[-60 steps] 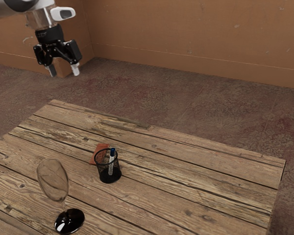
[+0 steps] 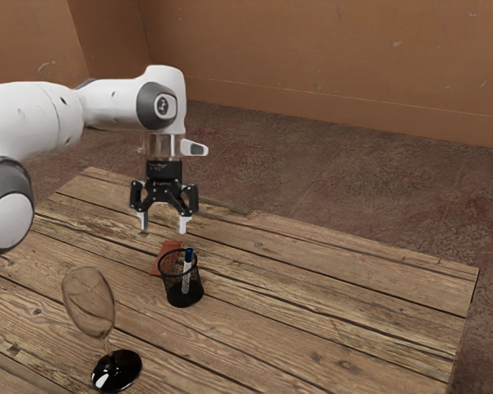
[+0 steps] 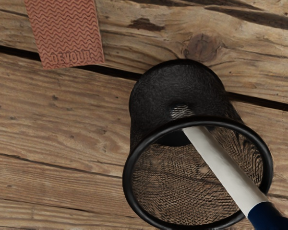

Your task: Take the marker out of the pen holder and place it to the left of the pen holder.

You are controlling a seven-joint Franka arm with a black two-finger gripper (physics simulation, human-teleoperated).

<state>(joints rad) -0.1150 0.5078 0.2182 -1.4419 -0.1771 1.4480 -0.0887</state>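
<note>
My gripper (image 2: 163,226) hangs in the air above the pen holder (image 2: 185,296), its fingers wide apart with nothing between them. The holder is a black mesh cup standing upright on the table. A white marker (image 2: 186,277) with a blue end leans inside it, the blue end sticking up past the rim. In the wrist view the marker (image 3: 225,170) slants across the mouth of the pen holder (image 3: 177,91), its dark blue end at the rim, close under my hand.
A reddish, wavy-patterned flat block (image 2: 165,256) lies just behind the holder; the wrist view shows that block (image 3: 67,31) too. A wine glass (image 2: 90,304) with a black base stands on the wooden table (image 2: 345,304), near the exterior view's lower left.
The arm has swung in over the table, and my gripper has moved toward the exterior view's right and lower down, to above the pen holder. The objects have stayed put.
</note>
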